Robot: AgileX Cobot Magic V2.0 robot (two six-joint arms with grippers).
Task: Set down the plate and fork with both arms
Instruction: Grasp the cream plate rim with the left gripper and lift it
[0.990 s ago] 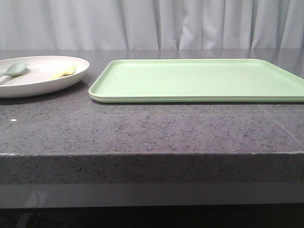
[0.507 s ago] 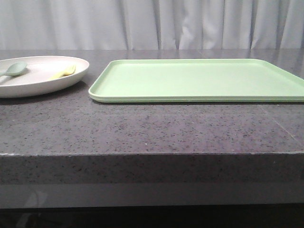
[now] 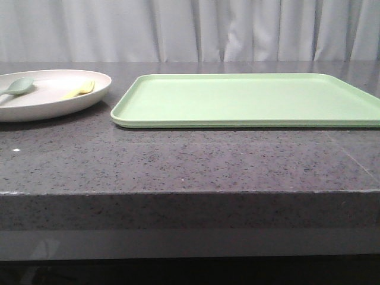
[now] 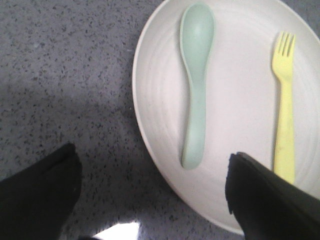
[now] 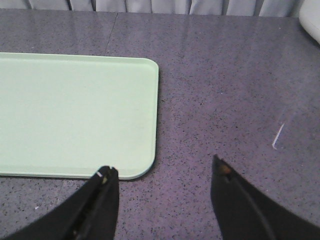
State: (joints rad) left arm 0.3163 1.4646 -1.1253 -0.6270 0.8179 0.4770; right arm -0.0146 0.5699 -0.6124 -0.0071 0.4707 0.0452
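Observation:
The pinkish-cream plate [image 3: 53, 101] sits at the table's far left. The pale-yellow fork [image 3: 80, 89] and a blue-green spoon [image 3: 18, 86] lie in it. In the left wrist view the plate [image 4: 240, 85] holds the spoon [image 4: 196, 85] and the fork [image 4: 285, 105] side by side. My left gripper [image 4: 152, 170] is open above the plate's rim, one finger over the table, the other over the plate by the fork's handle. My right gripper [image 5: 165, 172] is open and empty over bare table beside the tray's corner. Neither gripper shows in the front view.
A flat light-green tray [image 3: 249, 99] lies in the middle and right of the dark speckled table [image 3: 190, 160]; its corner shows in the right wrist view [image 5: 75, 115]. A white object [image 5: 310, 15] sits at the far edge. Pale curtains hang behind.

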